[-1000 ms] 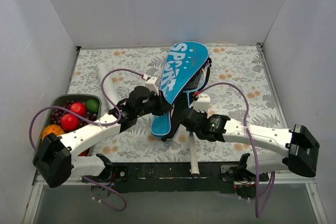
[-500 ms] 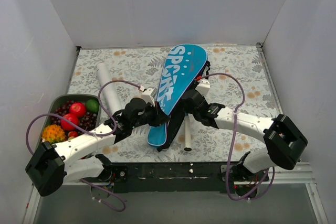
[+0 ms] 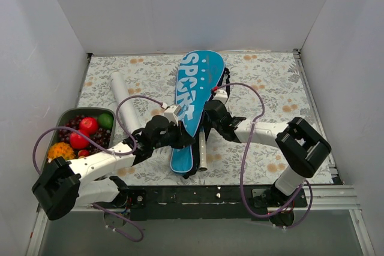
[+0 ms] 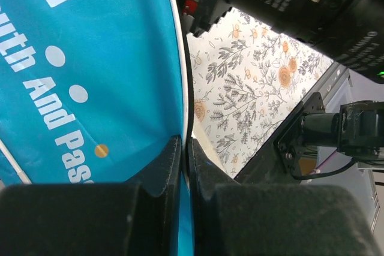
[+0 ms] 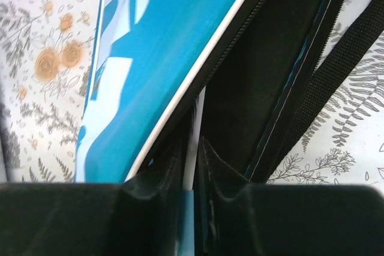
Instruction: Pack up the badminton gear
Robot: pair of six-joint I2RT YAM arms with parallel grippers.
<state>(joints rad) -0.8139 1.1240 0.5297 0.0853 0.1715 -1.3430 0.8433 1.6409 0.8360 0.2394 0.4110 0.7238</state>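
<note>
The long blue cover (image 3: 195, 88) lettered "SPORT" lies lengthwise mid-table, its narrow end towards me. My left gripper (image 3: 182, 135) is shut on the cover's right edge; the left wrist view shows the blue fabric (image 4: 90, 88) pinched between the jaws (image 4: 187, 148). My right gripper (image 3: 208, 119) is just right of the cover, shut on a racket's thin shaft (image 5: 195, 148) at the cover's black open side (image 5: 252, 76). The racket's silvery handle (image 3: 203, 148) sticks out towards me; its head is hidden in the cover. The white cardboard tube (image 3: 123, 97) lies at the left. No shuttlecocks show.
A dark tray (image 3: 66, 112) of colourful fruit sits at the left edge beside my left arm. The cover's black strap (image 5: 336, 70) trails on the floral cloth. White walls close in the table on three sides. My two arms are close together at the middle.
The cover has swung to the left. My right gripper has moved left and forward with the racket, and the handle now sticks out less from the cover. My left gripper keeps its hold.
</note>
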